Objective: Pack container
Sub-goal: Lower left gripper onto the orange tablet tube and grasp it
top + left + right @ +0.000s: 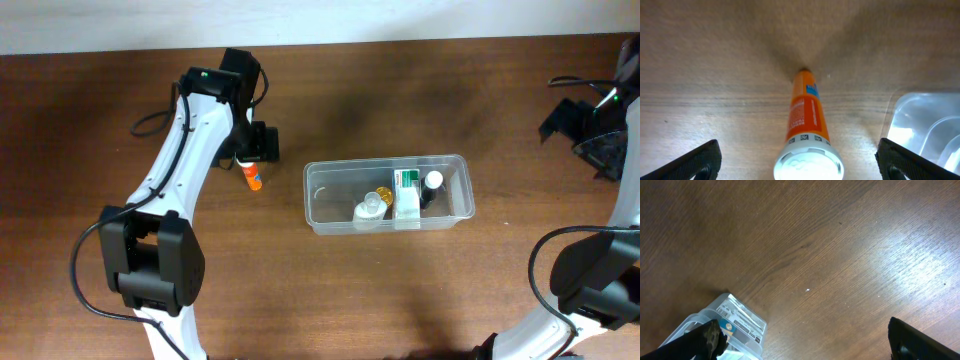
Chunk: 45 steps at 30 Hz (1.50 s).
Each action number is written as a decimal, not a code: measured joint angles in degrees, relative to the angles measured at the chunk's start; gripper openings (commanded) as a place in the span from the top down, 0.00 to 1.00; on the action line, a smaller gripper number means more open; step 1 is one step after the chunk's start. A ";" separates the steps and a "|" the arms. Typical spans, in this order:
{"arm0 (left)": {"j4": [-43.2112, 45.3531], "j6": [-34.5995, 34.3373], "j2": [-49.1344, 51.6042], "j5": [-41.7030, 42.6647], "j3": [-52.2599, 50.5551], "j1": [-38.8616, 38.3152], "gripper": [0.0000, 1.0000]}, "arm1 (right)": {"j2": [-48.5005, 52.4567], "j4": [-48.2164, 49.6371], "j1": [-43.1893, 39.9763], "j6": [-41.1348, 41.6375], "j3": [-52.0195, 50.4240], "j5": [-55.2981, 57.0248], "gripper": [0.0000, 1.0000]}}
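Four small things already sit in the container [330,195], the clear tub near the middle of the brown wooden table [330,300]. There's a white-capped bottle [369,208], something yellowish [384,193] just behind it, a green-and-white box [405,190] and a dark bottle [432,182] with a white cap. All of them are in the tub's middle and right, and its left third is bare.

Just left of the tub, a bit further back, an orange tube [252,177] with a white cap stands upright on the wood, apart from the tub. The left gripper [256,148] hangs right over the tube. In the left wrist view its fingers [699,160] are spread wide, one on each side of the tube, and neither is touching it. A corner of the tub shows at the right edge of that view.

Way off at the far right edge of the table is the right gripper [583,125], well apart from everything. Its fingers [920,340] are spread too, with nothing between them but bare wood.
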 measured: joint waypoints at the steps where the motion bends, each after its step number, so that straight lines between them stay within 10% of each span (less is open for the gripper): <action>1: 0.11 0.00 0.00 0.22 -0.55 0.00 0.01 | 0.00 0.00 0.00 0.00 0.00 0.00 0.02; 8: 2.16 -0.22 0.00 0.79 -2.12 0.00 0.11 | 0.00 0.00 0.00 -0.02 0.00 0.00 0.02; 16: 2.84 -0.31 0.00 0.98 -2.12 0.00 0.49 | 0.00 0.00 0.00 0.00 0.00 0.00 0.02; 45: 3.48 0.07 0.00 1.01 -2.12 0.00 0.71 | 0.00 0.00 0.00 -0.02 0.00 0.00 0.02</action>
